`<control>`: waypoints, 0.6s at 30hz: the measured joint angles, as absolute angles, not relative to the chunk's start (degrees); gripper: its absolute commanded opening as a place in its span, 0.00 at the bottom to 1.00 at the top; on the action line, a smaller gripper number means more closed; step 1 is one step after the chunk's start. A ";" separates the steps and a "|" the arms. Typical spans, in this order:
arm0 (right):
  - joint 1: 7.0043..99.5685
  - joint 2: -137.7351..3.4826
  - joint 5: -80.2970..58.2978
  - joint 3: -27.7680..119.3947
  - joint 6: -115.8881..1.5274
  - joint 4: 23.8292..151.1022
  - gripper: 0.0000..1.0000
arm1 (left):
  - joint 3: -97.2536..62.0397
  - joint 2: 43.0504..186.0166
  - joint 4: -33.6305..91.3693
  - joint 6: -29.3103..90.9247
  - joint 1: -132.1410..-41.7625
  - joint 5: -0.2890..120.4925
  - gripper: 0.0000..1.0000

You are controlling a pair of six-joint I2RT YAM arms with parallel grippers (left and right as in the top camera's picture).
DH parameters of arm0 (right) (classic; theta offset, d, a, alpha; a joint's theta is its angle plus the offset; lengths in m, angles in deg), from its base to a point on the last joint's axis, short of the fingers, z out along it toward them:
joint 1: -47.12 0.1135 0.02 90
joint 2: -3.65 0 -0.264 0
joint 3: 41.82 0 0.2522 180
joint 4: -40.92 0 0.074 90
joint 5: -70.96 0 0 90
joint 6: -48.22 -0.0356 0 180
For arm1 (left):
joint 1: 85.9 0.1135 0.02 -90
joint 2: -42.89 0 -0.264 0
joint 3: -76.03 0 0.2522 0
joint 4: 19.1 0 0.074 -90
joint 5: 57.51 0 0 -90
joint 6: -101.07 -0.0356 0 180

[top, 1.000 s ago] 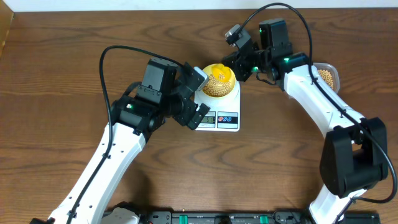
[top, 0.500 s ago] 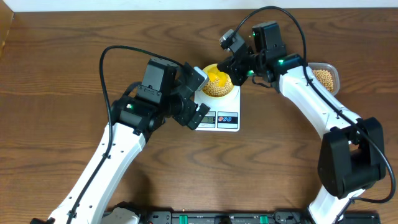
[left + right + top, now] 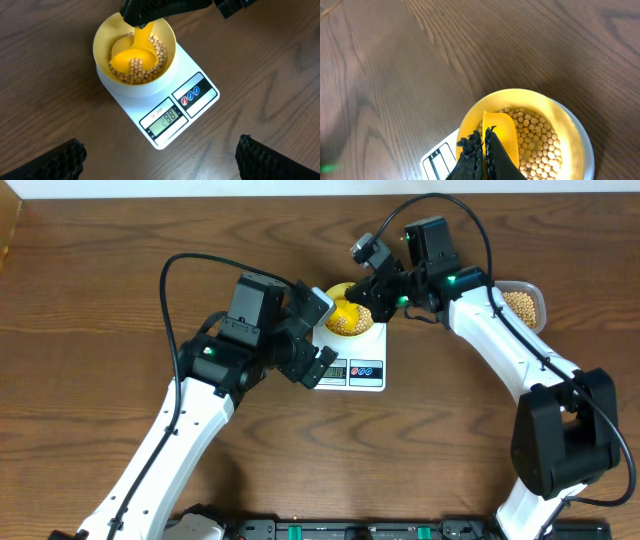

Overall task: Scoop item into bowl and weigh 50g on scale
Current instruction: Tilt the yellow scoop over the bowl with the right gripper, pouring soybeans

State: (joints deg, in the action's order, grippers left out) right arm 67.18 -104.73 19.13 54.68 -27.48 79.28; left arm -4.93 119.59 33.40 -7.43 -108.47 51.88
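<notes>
Overhead, the scale [image 3: 356, 368] lies with its long axis near-to-far, display end toward the robot, and the bowl [image 3: 125, 89] sits on its far end. Now the right gripper [image 3: 484, 142] pinches the scoop [image 3: 131, 54] by its handle, head dipped into the beans [image 3: 156, 50]. Meanwhile the left gripper [image 3: 320, 332] gapes wide, empty, beside the scale.

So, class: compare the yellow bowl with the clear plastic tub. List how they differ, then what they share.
The bowl is round and pale yellow; the tub is clear and rounded-rectangular. The bowl sits on the scale; the tub stands on the table, off to the robot's right. The yellow scoop dips into the bowl; no scoop shows in the tub. Both hold beige beans.
</notes>
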 measured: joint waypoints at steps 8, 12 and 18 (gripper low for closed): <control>67.18 -104.73 19.35 54.68 -30.47 79.30 0.01 | -4.93 119.59 33.40 -7.43 -108.45 51.88 0.98; 67.00 -104.73 19.81 54.68 -32.20 79.28 0.01 | -4.93 119.59 33.40 -7.43 -108.45 51.88 0.98; 65.89 -104.73 22.45 54.68 -34.60 78.91 0.01 | -4.93 119.59 33.40 -7.43 -108.47 51.88 0.98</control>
State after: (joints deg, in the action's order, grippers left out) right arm 65.89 -104.73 22.45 54.68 -34.60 78.91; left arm -4.93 119.59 33.40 -7.43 -108.47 51.88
